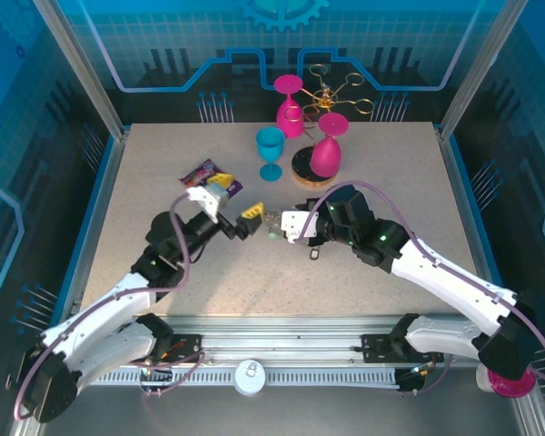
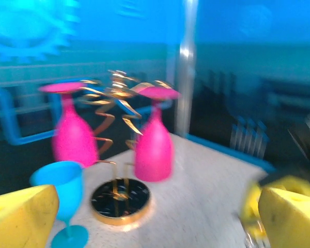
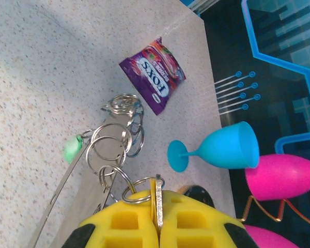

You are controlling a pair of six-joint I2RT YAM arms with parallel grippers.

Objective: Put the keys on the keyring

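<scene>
The keyring (image 3: 111, 147) is a chain of linked silver split rings, hanging between the two grippers above mid-table (image 1: 271, 227). A green-headed key (image 3: 72, 148) and a long thin metal strip (image 3: 54, 196) hang from it. My right gripper (image 3: 157, 206) is shut on a thin flat key seen edge-on (image 3: 158, 199), with one ring threaded through it. It reaches in from the right (image 1: 286, 227). My left gripper (image 1: 237, 198) is just left of the rings, with its yellow fingers (image 2: 20, 217) spread wide and nothing between them. It is open (image 2: 155, 219).
A purple candy packet (image 1: 204, 173) lies behind the left gripper. A blue goblet (image 1: 271, 150), two pink goblets (image 1: 327, 150) and a gold wire stand (image 1: 331, 91) on a round base (image 2: 119, 201) are at the back centre. A small dark item (image 1: 313, 254) lies under the right wrist.
</scene>
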